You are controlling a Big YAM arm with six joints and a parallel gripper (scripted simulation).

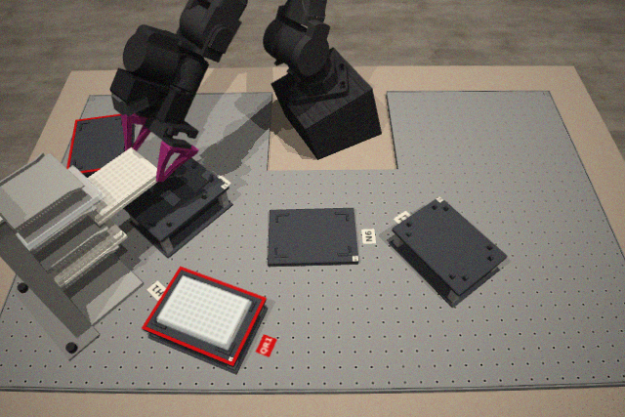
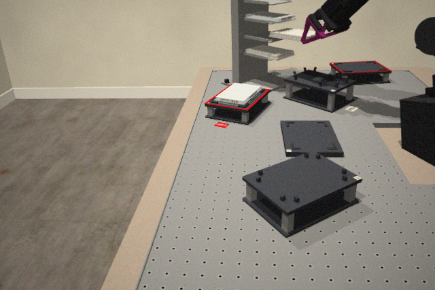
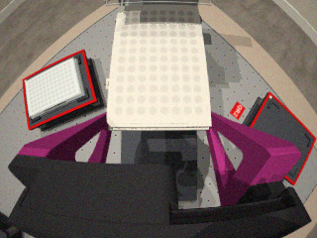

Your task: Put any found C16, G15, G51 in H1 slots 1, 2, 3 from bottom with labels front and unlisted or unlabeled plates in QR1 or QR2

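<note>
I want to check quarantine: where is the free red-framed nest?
In the top view the free quarantine nest lies at the far left of the deck, behind the hotel and beside the gripper, which holds a plate.

From the side, the grey plate hotel (image 2: 245,16) stands at 12 o'clock with the magenta gripper (image 2: 313,31) at 1 o'clock holding a white plate (image 2: 287,33) partway into what looks like the second shelf up, another white plate (image 2: 238,92) sitting on the red-edged nest (image 2: 211,103).

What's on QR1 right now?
One white well plate lies inside QR1's red frame, wells up. It covers the nest top; no ID label is readable. The gripper holds another plate at H1.
</note>
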